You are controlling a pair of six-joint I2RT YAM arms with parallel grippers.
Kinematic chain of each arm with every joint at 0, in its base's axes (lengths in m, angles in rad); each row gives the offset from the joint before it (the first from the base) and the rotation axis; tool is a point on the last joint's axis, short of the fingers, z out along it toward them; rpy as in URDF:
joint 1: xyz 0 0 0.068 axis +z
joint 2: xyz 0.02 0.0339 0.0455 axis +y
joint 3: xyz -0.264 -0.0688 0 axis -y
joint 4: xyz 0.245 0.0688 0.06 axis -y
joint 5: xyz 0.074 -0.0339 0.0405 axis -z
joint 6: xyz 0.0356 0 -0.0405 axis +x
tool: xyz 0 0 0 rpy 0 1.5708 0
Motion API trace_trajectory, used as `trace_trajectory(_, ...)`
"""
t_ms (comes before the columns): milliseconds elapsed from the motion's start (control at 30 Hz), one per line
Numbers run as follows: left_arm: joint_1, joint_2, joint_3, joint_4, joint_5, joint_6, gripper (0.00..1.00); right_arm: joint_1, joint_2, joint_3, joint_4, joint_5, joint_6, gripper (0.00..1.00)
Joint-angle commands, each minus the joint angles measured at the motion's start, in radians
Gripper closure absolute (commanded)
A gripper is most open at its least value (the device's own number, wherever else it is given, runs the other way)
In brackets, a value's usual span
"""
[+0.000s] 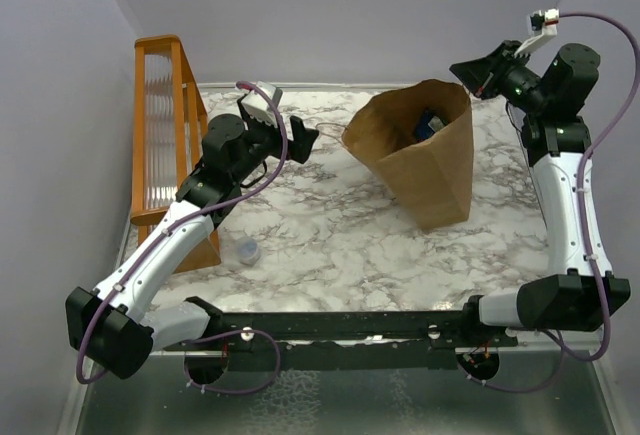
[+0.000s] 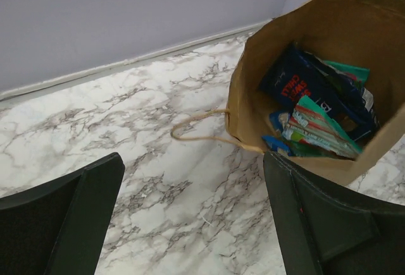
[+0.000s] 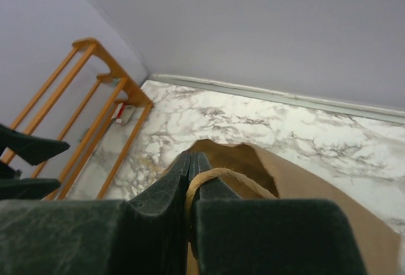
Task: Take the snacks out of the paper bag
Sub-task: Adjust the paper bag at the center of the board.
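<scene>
Your right jaws are clamped shut on one thin twisted handle (image 3: 215, 171) at the top rim of the paper bag (image 1: 425, 170). The bag sits at one o'clock on the desk (image 1: 330, 235), its mouth tipped toward your left jaws, which gape wide and empty at nine o'clock of it. The snacks (image 2: 313, 107) lie heaped inside. They look like light, crinkly, slick foil packets, so pinch a flat edge rather than the middle. The soft paper will likely crumple or slide if pushed. Open desk lies at six o'clock, and the wooden rack (image 1: 157, 45) bounds nine o'clock.
</scene>
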Motion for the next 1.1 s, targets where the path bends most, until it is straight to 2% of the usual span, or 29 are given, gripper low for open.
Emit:
trace_trajectory(0,-0.005,-0.027,0.012,-0.011,-0.038,0.033,0.05,-0.001,0.054,0.076,0.153,-0.262,0.026,0.99)
trace_trajectory(100,-0.005,-0.036,0.026,-0.031,-0.033,0.028,0.05,0.001,0.080,0.046,0.236,-0.419,0.098,0.99)
trace_trajectory(200,-0.005,-0.046,0.046,-0.061,-0.006,-0.043,0.05,0.022,0.095,0.005,0.303,-0.509,0.145,0.98)
trace_trajectory(333,-0.005,-0.066,0.047,-0.053,0.074,-0.184,0.05,0.095,0.132,0.039,0.209,-0.509,0.080,0.98)
trace_trajectory(500,-0.006,-0.075,0.047,-0.031,0.155,-0.335,0.06,0.195,0.199,0.104,0.163,-0.516,0.082,0.97)
trace_trajectory(767,-0.019,-0.119,-0.052,0.004,0.250,-0.530,0.08,0.307,0.238,0.079,0.227,-0.592,0.103,0.96)
trace_trajectory(867,-0.061,-0.135,-0.122,0.065,0.236,-0.577,0.10,0.320,0.247,0.051,0.269,-0.657,0.143,0.97)
trace_trajectory(1000,-0.160,-0.119,-0.172,0.100,0.149,-0.590,0.13,0.322,0.230,-0.004,0.355,-0.747,0.246,0.97)
trace_trajectory(1067,-0.223,-0.104,-0.190,0.133,0.103,-0.595,0.15,0.322,0.202,-0.018,0.325,-0.781,0.234,0.97)
